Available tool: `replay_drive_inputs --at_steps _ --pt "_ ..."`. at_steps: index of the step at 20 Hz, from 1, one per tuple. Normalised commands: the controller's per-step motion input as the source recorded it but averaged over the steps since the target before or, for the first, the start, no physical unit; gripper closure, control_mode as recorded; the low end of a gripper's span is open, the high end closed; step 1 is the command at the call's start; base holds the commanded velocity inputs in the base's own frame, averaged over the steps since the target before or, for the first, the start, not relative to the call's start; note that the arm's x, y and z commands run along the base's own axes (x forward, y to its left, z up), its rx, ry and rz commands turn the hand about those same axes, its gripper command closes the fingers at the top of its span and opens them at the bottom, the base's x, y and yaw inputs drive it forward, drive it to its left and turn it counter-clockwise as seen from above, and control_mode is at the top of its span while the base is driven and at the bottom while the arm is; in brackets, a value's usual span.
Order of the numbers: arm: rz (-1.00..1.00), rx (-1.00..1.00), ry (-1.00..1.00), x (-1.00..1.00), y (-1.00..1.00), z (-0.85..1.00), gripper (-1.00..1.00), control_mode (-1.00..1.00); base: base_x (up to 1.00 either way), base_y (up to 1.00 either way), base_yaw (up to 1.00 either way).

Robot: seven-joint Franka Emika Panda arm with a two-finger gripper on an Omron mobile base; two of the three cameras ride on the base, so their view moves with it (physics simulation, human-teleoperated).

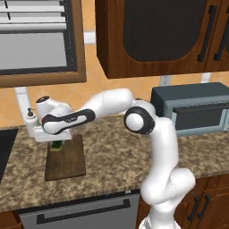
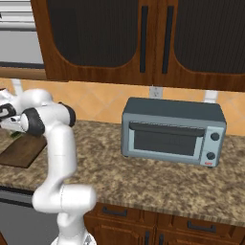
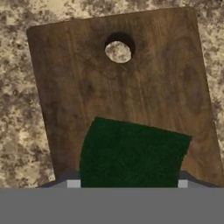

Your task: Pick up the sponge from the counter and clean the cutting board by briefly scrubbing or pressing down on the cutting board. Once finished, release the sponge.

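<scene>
The dark brown cutting board (image 1: 67, 162) lies on the speckled granite counter (image 1: 116, 156), its small hole toward the top of the hand view. My gripper (image 1: 56, 142) reaches down over the board's far end and is shut on the dark green sponge (image 1: 57, 146). Seen from the hand, the sponge (image 3: 131, 153) sits between the fingertips (image 3: 73, 183) over the cutting board (image 3: 87, 87), near the short end with the hole. Whether the sponge presses on the wood or hovers just above it, I cannot tell. From the right base, the cutting board (image 2: 21, 152) shows partly behind the arm.
A white soap dispenser (image 1: 30, 117) stands just behind and left of the hand. A grey toaster oven (image 1: 194, 108) (image 2: 172, 131) sits on the counter to the right. Wall cabinets hang overhead. A dark recess (image 1: 5, 150) borders the counter's left end.
</scene>
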Motion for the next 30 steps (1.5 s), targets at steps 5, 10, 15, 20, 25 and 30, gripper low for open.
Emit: replay_drive_inputs --at_steps 5,10,15,20,25,30 --pt "0.0 0.0 0.05 0.51 0.0 -0.02 1.0 -1.0 0.0 0.0 0.0" --pt "0.01 0.0 0.02 0.18 0.0 -0.24 1.0 -1.0 0.0 0.0 0.0" --pt "0.06 0.0 0.01 0.05 0.0 -0.62 1.0 -1.0 0.0 0.0 0.0" --pt "0.0 0.0 0.0 0.14 0.0 -0.42 1.0 -1.0 0.0 0.0 0.0" --pt "0.0 0.02 0.0 0.04 -0.03 -0.43 1.0 -1.0 0.0 0.0 0.0" --pt "0.0 0.09 -0.01 -0.01 -0.34 -0.52 1.0 -1.0 0.0 0.0 0.0"
